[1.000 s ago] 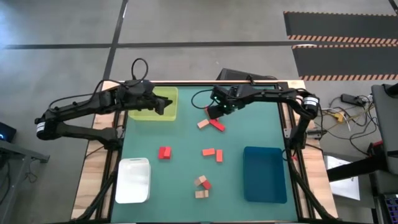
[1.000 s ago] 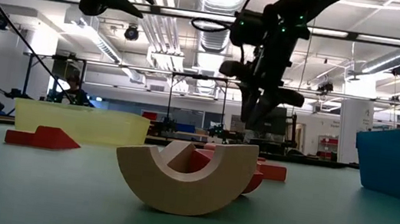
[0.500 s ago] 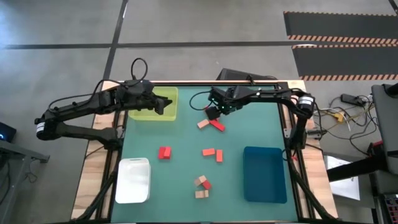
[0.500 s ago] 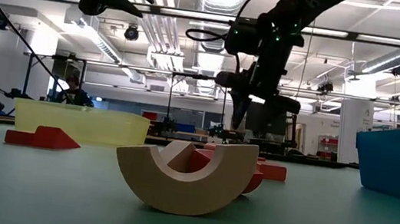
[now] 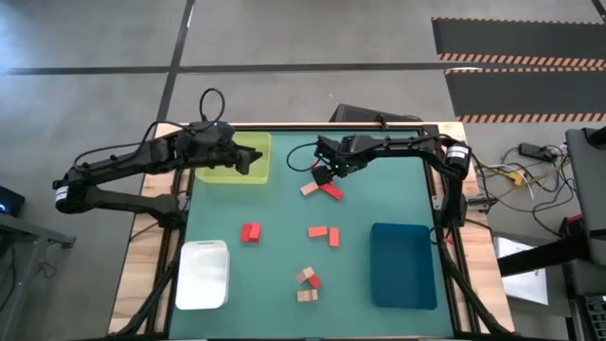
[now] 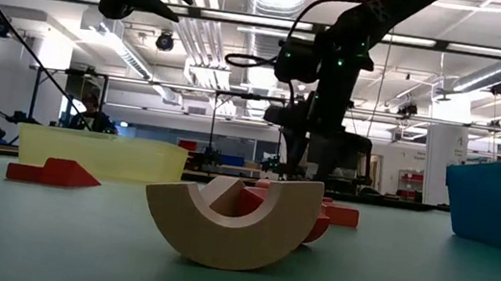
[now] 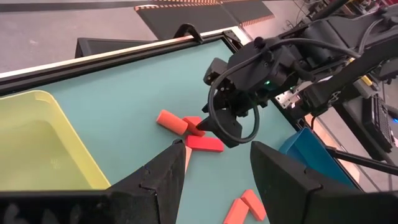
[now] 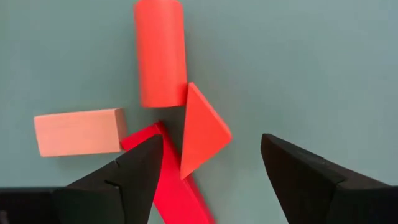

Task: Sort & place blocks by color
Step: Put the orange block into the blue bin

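The right gripper [image 5: 322,174] is being held open above a small cluster of wooden blocks near the far edge of the teal table [image 5: 379,199], with nothing between its fingers. In the right wrist view, that cluster is being framed between the spread dark fingers [image 8: 121,177]: an orange-salmon wooden cylinder [image 8: 160,51] is lying touching an orange triangular wooden block [image 8: 200,132], a deep red wooden bar [image 8: 174,186] is lying against the triangle, and a pale tan rectangular wooden block [image 8: 78,132] is touching the red bar's end.

The left gripper [image 5: 254,161] is being held open and empty over the yellow-green plastic tray [image 5: 260,142] at the table's far left corner.

Other blocks are being left about the table: a pair of red wooden cubes [image 5: 250,232] left of the middle, orange-salmon wooden bars [image 5: 324,234] near the middle, and a mixed tan and red group [image 5: 307,283] near the front edge. A white plastic tray [image 5: 203,275] is sitting at the front left corner and a dark blue plastic tray [image 5: 403,265] at the front right.
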`<move>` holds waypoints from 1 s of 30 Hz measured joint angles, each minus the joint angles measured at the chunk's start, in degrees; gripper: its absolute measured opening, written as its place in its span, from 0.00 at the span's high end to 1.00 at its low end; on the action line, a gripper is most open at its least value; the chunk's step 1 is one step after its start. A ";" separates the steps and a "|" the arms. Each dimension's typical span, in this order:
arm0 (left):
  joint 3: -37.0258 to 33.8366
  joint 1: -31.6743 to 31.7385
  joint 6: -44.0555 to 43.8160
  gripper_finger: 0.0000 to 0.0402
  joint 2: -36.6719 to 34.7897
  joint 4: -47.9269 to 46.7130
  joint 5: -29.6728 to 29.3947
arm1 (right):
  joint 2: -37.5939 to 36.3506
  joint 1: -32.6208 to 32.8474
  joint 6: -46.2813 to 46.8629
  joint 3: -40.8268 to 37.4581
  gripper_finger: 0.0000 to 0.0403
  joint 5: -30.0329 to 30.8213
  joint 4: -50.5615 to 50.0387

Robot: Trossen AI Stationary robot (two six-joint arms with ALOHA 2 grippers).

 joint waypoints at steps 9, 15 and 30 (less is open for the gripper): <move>-0.02 0.00 0.00 0.59 0.02 0.00 -1.38 | 2.42 0.14 -1.38 -0.11 0.39 1.13 1.11; -0.02 0.00 -0.01 0.59 0.02 0.00 -1.38 | 2.13 0.24 -1.53 -0.13 0.39 1.99 1.19; -0.02 0.00 -0.07 0.59 0.02 0.00 -1.38 | 2.27 0.35 -2.44 -1.93 0.41 1.87 4.77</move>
